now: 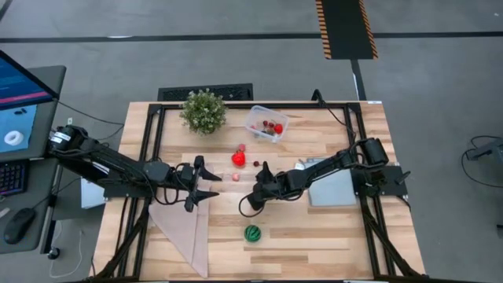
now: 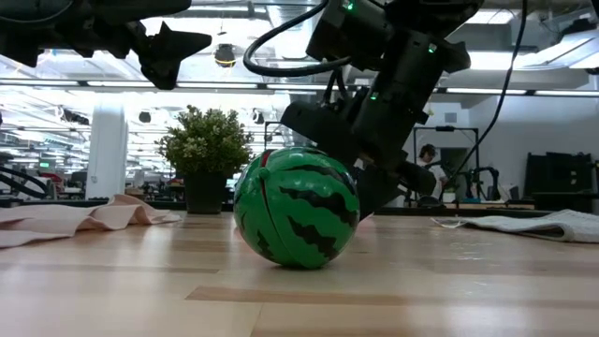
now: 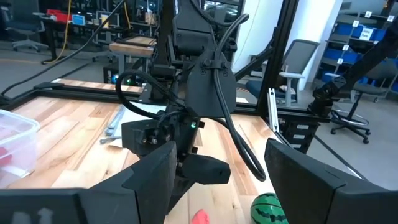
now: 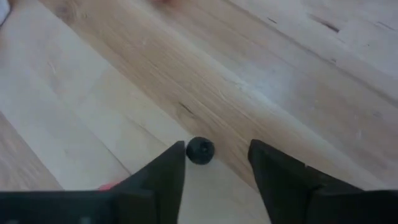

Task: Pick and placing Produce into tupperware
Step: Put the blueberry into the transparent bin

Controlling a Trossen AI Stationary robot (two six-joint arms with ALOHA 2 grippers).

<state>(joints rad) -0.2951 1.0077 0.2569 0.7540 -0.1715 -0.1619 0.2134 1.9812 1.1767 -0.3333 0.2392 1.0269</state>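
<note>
My right gripper is open and points down at mid-table. A tiny dark berry lies on the wood between its fingertips. My left gripper is open, raised above the table and faces the right arm. A pink piece, a red piece and another pink piece lie loose nearby. The green striped ball rests toward the near edge. The clear tupperware stands at the far side with red and dark pieces inside. My right gripper has its open fingers on either side of the dark berry, coming from above. The berry sits on the table right beside one fingertip. I cannot tell whether they touch.
A bushy potted plant stands at the far edge, left of the tupperware. A pink cloth lies near the left arm. A flat grey sheet lies under the right arm. A black frame rims the table.
</note>
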